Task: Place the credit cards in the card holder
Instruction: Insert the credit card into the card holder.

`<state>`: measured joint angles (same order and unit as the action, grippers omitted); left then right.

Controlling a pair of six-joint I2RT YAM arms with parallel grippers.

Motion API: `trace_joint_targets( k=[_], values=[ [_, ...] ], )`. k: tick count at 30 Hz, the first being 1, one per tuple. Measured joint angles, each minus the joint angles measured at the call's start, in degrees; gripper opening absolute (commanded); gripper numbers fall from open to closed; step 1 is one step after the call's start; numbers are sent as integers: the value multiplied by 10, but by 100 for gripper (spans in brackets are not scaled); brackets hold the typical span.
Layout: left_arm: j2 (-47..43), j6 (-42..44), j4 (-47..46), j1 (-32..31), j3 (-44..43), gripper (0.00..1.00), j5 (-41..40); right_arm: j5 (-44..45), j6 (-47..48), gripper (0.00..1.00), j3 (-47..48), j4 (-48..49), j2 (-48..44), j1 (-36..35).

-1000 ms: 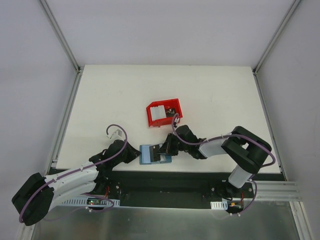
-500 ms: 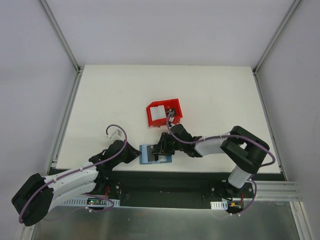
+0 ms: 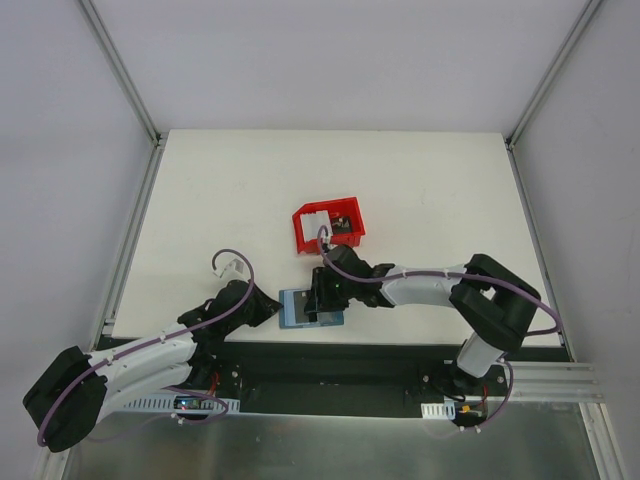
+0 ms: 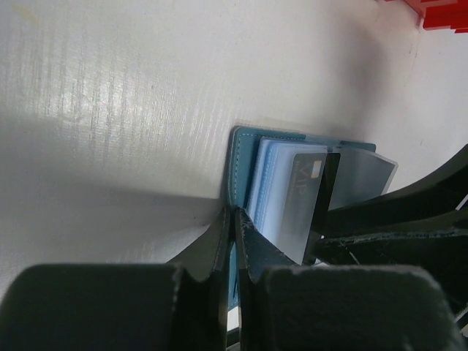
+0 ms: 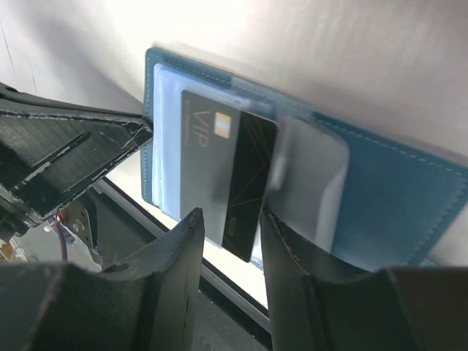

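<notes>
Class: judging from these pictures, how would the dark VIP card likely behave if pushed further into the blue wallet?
The dark card looks flat and straight-edged, so probably stiff. Its smooth face suggests it slides easily. Clear pocket film in the card holder looks floppy, may snag it.

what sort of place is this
Probably a robot lab test cell: a white table boxed in by plain grey panels, a left arm and right arm bolted at its near edge, plus a card holder and red bin.
</notes>
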<state>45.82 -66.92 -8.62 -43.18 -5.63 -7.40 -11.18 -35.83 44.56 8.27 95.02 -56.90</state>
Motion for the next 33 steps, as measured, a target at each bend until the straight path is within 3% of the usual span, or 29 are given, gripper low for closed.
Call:
trace_joint_targets(
  k=[12,25,33],
  values=[
    [26,33,6,0,-21,0,10,24,81,38,154,-178,61,-49],
    [25,45,9,0,-24,0,10,22,130,24,166,-196,77,-49],
    [13,50,15,-3,-26,0,11,30,145,45,169,-201,76,-49]
  ],
)
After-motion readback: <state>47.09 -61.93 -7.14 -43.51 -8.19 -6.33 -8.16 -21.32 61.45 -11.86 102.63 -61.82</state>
